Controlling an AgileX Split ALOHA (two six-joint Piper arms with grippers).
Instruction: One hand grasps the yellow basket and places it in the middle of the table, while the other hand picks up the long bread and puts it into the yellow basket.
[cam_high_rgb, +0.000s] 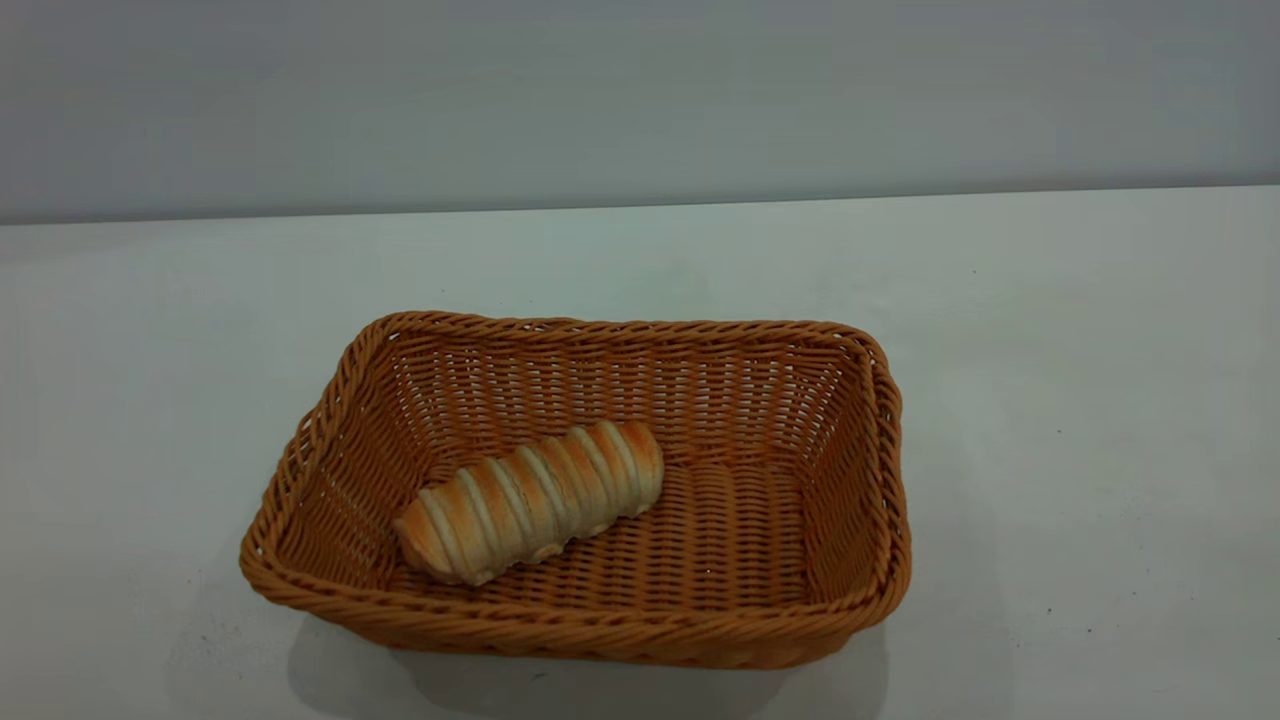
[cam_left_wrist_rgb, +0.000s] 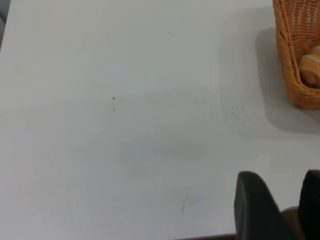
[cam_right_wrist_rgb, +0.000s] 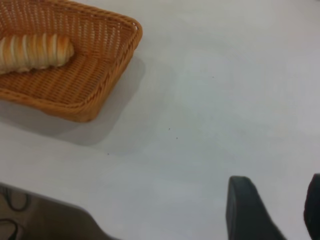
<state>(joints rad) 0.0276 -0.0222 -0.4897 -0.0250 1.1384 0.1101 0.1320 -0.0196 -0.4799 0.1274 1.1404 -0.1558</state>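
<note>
The orange-brown basket (cam_high_rgb: 620, 326) stands on the white table (cam_high_rgb: 1060, 340) near its middle. The long bread (cam_high_rgb: 535, 500) lies inside it on the woven floor, toward the basket's left end, at a slant. Neither gripper shows in the exterior view. The left gripper (cam_left_wrist_rgb: 280, 176) hovers open over bare table, well apart from the basket (cam_left_wrist_rgb: 289, 60), with a sliver of the bread (cam_left_wrist_rgb: 312, 70) showing. Also open and holding nothing, the right gripper (cam_right_wrist_rgb: 278, 180) is away from the basket (cam_right_wrist_rgb: 80, 107) and the bread (cam_right_wrist_rgb: 32, 50).
A plain grey wall (cam_high_rgb: 640, 90) rises behind the table. In the right wrist view the table's edge runs past a dark area with cables (cam_right_wrist_rgb: 20, 215). Small dark specks (cam_left_wrist_rgb: 113, 99) dot the tabletop.
</note>
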